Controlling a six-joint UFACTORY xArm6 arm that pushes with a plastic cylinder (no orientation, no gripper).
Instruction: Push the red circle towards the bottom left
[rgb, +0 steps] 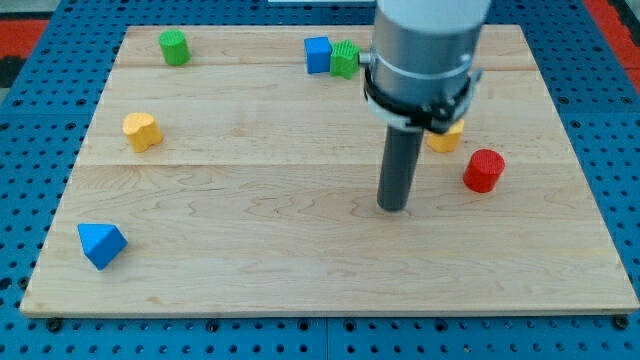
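Rod and tip first: my tip (394, 208) rests on the wooden board (300, 260) a little right of the board's middle, at the lower end of a straight dark rod that hangs from the grey arm (428, 50) entering at the view's top. There are no jaws on this arm, so nothing is spread, pressed together or pinching; the rod simply ends in the tip.

The red circle (484, 170), the block to be pushed, stands to the view's right of the tip and slightly higher in the view, near it but clearly apart, with bare wood between the two. The tip touches no block.

Just above and to the left of the red circle, a yellow block (447, 137) peeks out from behind the arm's lower collar; part of it is hidden, so its shape cannot be made out.

Along the view's top edge of the board, a blue cube (318, 54) and a green block (345, 59) sit side by side, touching or nearly so, just left of the arm. A green cylinder (174, 47) stands well apart from them near the top left corner. A yellow heart-like block (141, 131) sits at the left side, and a blue triangle (101, 244) lies near the bottom left corner.

The board rests on a blue pegboard table (40, 330).
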